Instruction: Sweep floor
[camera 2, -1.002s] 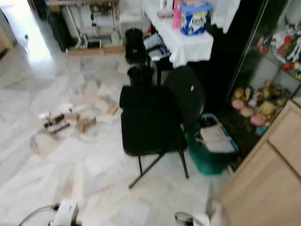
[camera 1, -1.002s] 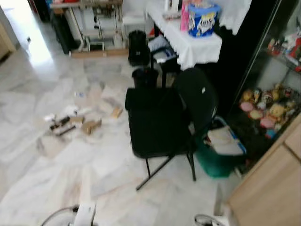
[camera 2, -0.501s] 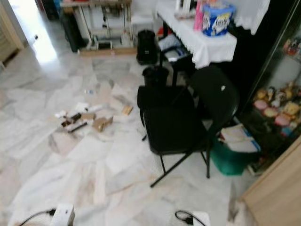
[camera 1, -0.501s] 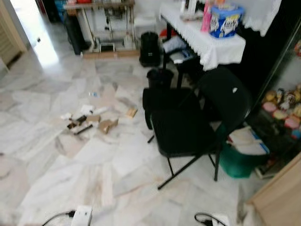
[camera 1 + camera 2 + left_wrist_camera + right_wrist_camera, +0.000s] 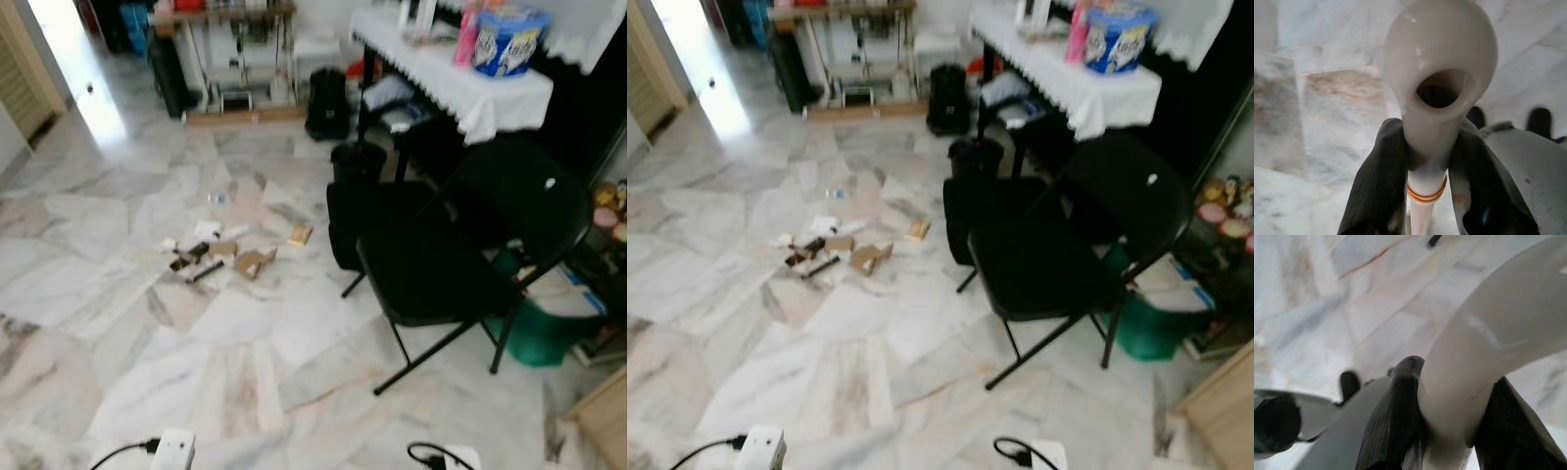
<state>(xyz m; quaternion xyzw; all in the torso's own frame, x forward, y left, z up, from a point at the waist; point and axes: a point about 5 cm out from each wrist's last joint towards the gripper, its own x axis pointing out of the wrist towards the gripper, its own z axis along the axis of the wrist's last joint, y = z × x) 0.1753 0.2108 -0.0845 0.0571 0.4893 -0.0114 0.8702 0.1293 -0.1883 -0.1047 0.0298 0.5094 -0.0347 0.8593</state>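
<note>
Litter, made up of scraps of cardboard, paper and small dark bits, lies scattered on the white marble floor ahead and to my left. In the left wrist view my left gripper is shut on a white broom handle with a hanging hole at its end and orange bands lower down. In the right wrist view my right gripper is shut on another thick white handle; what that handle belongs to is hidden. Both wrists peek in at the bottom edge of the eye views.
A black folding chair stands right of the litter, with a dark bin behind it. Behind that is a table with a white cloth. A green basket and a wooden cabinet are at the right. Shelving and a black bag line the far wall.
The camera has swung left, so the chair and table slid right in the picture and the litter came nearer the middle. Nothing on the floor has moved.
</note>
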